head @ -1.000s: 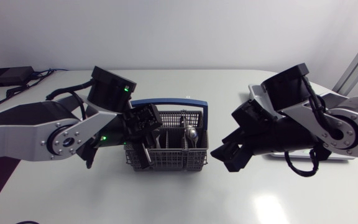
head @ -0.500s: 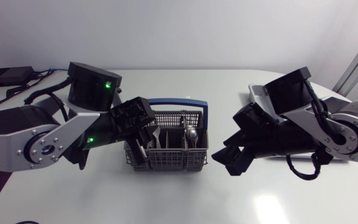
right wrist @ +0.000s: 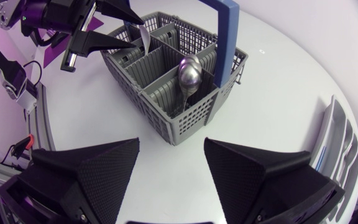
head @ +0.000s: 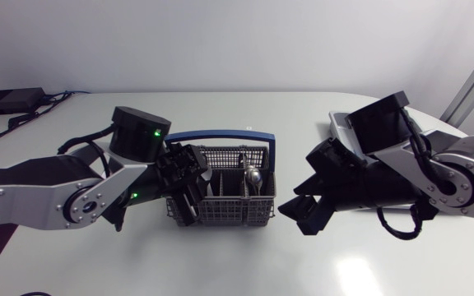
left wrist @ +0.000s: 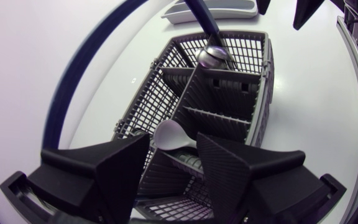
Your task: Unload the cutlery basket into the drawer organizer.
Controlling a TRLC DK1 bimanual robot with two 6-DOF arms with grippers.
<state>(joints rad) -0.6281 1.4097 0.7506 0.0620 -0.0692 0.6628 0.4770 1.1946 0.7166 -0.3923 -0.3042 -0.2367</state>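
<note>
Hanging over the left end of the cutlery basket (head: pixel 220 210) at mid-frame, the left claw (left wrist: pixel 173 140) has its fingers spread, with a white spoon (left wrist: pixel 166 132) standing up between them. A metal spoon (head: pixel 254 176) stands in a compartment further right. The right claw (head: pixel 303 215), also spread and holding nothing, hovers above the worktop (head: pixel 220 263) just right of the basket. The white drawer organizer (head: pixel 338 123) lies at the frame's right, partly behind the right arm.
</note>
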